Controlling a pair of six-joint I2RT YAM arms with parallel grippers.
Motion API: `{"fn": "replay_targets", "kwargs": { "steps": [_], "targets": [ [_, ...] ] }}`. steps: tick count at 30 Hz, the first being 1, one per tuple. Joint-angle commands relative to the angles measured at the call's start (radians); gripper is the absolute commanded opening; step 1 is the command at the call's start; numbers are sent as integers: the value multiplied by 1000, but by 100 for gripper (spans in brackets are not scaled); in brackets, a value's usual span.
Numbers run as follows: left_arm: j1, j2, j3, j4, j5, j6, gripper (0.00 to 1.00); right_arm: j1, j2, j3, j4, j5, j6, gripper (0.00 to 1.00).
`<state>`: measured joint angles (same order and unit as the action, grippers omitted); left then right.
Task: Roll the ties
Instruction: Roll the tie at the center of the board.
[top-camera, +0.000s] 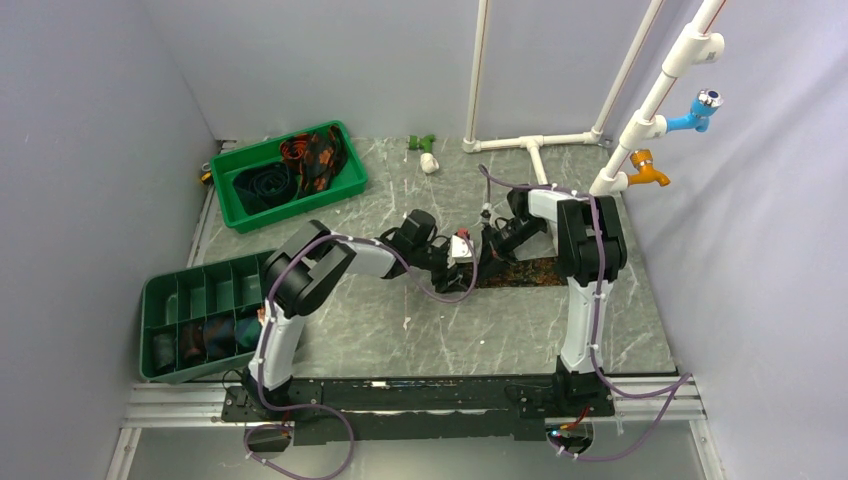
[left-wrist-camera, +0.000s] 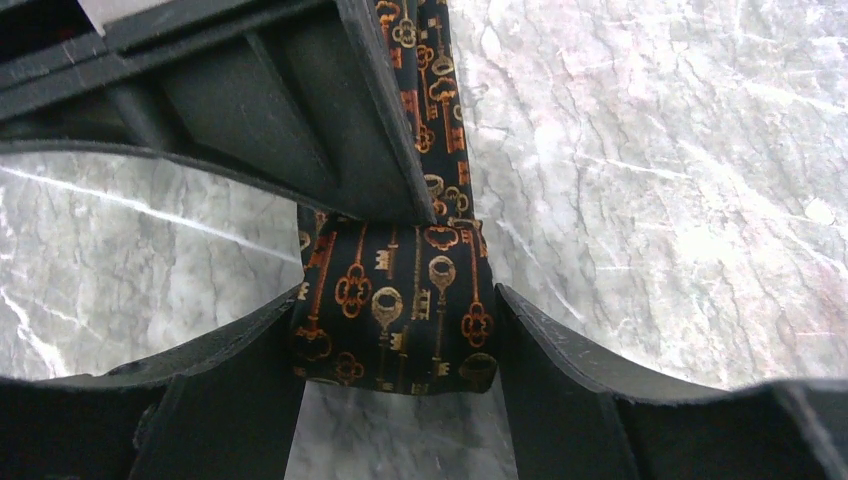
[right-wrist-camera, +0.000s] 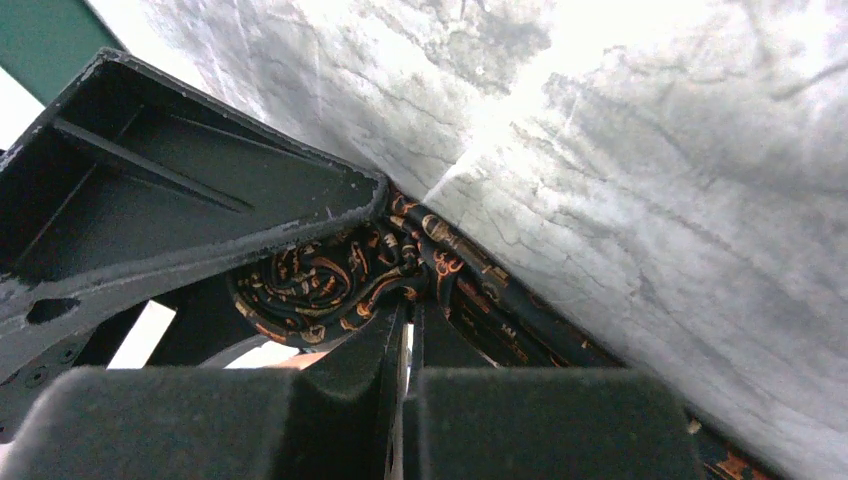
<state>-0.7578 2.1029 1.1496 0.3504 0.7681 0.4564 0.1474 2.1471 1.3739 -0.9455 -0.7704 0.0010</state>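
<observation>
Near tray (top-camera: 190, 290): we see rolled ties (top-camera: 215, 338) in its front compartments
L gripper (left-wrist-camera: 395, 335): fingers close in on the key-print tie (left-wrist-camera: 385, 290) roll from both sides, mid-table
R gripper (right-wrist-camera: 408, 325): fingers pressed nearly together at the roll; cloth nipped or not, we can't tell
Far tray (top-camera: 303, 207): loose ties (top-camera: 310, 155) heaped inside

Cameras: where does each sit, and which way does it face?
Top external: above, behind; looks down on the table, left arm and right arm.
Left wrist: looking down past the left claw at the key-print tie.
Right wrist: low over the table, the right claw by the tie's roll.
Both wrist views share that tie.
</observation>
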Motion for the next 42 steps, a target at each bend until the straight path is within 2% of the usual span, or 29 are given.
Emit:
{"fn": "replay_targets", "kwargs": {
  "steps": [1, 9, 12, 15, 17, 21, 27, 29, 30, 34, 38, 40, 42],
  "targets": [
    [-26, 85, 23, 27, 52, -18, 68, 9, 74, 33, 90, 267, -65, 0],
    [-37, 109, 5, 137, 72, -81, 63, 10, 99, 42, 83, 280, -78, 0],
    [-43, 119, 19, 95, 49, -84, 52, 16, 98, 46, 80, 242, -87, 0],
    [-40, 99, 12, -29, -13, -101, 39, 22, 53, 20, 99, 165, -86, 2],
    [-27, 65, -33, -78, -39, -126, 34, 22, 5, -11, 114, 128, -80, 13],
    [10, 28, -103, -189, -75, -158, 28, 19, -85, -53, 109, 86, -76, 27],
    [21, 18, -92, -346, -116, -102, 28, 9, -195, -70, 85, 14, -102, 50],
    [21, 25, -76, -389, -129, -108, 28, 9, -232, -76, 110, -33, -87, 59],
    [21, 32, -63, -404, -134, -113, 29, 10, -242, -80, 132, -65, -69, 61],
    [20, 50, -37, -450, -152, -123, 31, 26, -244, -97, 183, -122, -18, 61],
    [20, 49, -31, -462, -165, -126, 31, 68, -204, -106, 196, -115, -7, 56],
    [18, 47, -32, -465, -167, -125, 31, 80, -182, -114, 222, -88, -3, 52],
    [15, 41, -35, -466, -171, -119, 33, 81, -151, -110, 231, -60, -3, 39]
  ]
}}
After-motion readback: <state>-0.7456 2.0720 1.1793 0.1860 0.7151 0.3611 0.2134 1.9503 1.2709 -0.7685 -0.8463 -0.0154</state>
